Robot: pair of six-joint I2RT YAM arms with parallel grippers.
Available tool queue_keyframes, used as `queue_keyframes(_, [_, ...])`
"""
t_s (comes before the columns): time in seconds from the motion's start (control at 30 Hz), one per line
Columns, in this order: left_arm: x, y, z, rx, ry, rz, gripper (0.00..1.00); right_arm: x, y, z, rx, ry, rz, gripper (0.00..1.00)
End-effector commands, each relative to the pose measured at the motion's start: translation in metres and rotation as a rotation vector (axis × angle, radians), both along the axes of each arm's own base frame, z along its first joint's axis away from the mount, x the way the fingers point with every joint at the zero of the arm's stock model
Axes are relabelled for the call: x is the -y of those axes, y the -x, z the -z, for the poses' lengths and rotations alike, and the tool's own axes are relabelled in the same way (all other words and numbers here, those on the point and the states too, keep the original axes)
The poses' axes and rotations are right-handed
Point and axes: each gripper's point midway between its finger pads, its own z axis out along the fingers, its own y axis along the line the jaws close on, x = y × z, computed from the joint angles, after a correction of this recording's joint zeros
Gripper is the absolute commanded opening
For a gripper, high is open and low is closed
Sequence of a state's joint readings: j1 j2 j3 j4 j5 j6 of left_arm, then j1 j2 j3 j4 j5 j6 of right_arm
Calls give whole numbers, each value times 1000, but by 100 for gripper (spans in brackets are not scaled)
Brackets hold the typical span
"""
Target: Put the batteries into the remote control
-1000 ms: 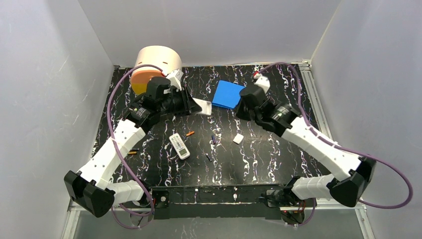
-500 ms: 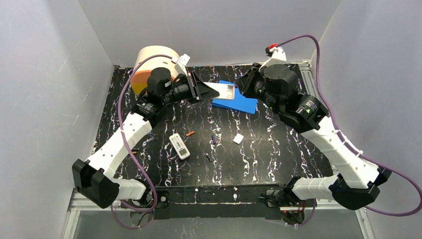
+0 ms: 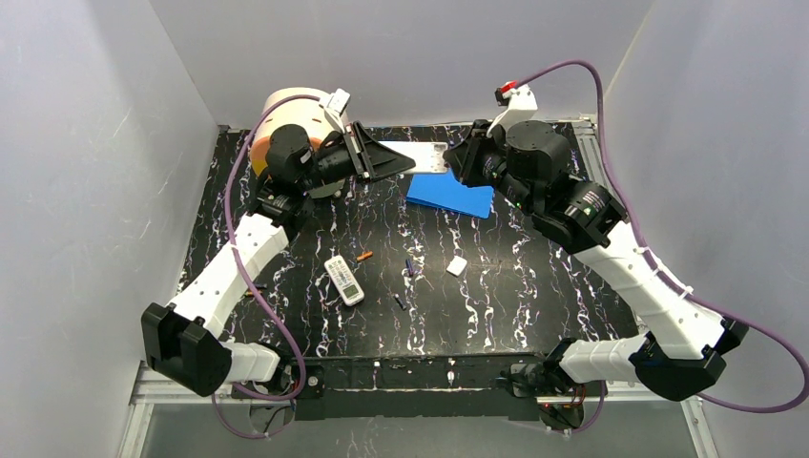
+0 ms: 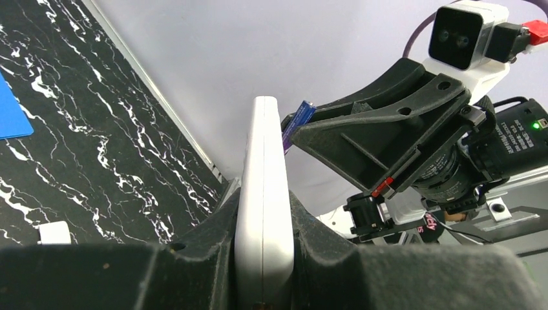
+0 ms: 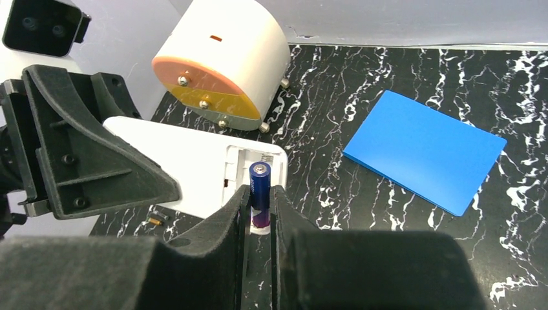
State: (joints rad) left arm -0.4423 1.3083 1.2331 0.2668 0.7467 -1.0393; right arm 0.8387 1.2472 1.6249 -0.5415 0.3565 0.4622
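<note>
My left gripper (image 4: 263, 216) is shut on a white remote control (image 4: 263, 168), holding it in the air over the table's back. It shows in the top view as a remote (image 3: 417, 156) pointing right from the left gripper (image 3: 383, 158). Its open battery compartment (image 5: 249, 163) faces my right gripper (image 5: 260, 201), which is shut on a blue-purple battery (image 5: 260, 182). The battery's tip sits just at the compartment's end. Loose batteries lie on the table: an orange one (image 3: 364, 256), a purple one (image 3: 410, 267) and a dark one (image 3: 399, 301).
A second white remote (image 3: 344, 280) and a small white cover (image 3: 457, 266) lie mid-table. A blue card (image 3: 450, 194) lies at the back under the grippers. A white cylinder with an orange face (image 3: 286, 119) stands at the back left. Grey walls enclose the black marbled table (image 3: 534, 286).
The left arm has lifted the remote higher and swung it towards the right arm. The right gripper has risen, bringing its battery to the remote's open end.
</note>
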Motion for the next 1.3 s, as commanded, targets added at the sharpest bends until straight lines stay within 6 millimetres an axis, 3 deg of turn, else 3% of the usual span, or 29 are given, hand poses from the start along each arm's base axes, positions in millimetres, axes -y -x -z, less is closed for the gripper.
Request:
queue_keyframes(0.0, [-1, 16, -21, 58, 69, 70, 0, -12, -3, -20, 65, -40, -46, 22])
queue_keyframes(0.17, [-2, 17, -21, 51, 81, 68, 0, -15, -7, -23, 79, -69, -38, 23])
queue_keyframes(0.43, [-5, 16, -24, -2, 129, 50, 0, -21, -8, -11, 69, -41, -63, 23])
queue_keyframes(0.83, [-6, 7, -44, -61, 247, 45, 0, -23, -7, 3, 54, 0, -81, 30])
queue_keyframes(1.13, [-7, 9, -40, -63, 241, 49, 0, -12, -18, -1, 68, -13, 12, 34])
queue_keyframes(1.27, [-6, 9, -39, -63, 238, 52, 0, -11, -21, -4, 79, -31, 32, 42])
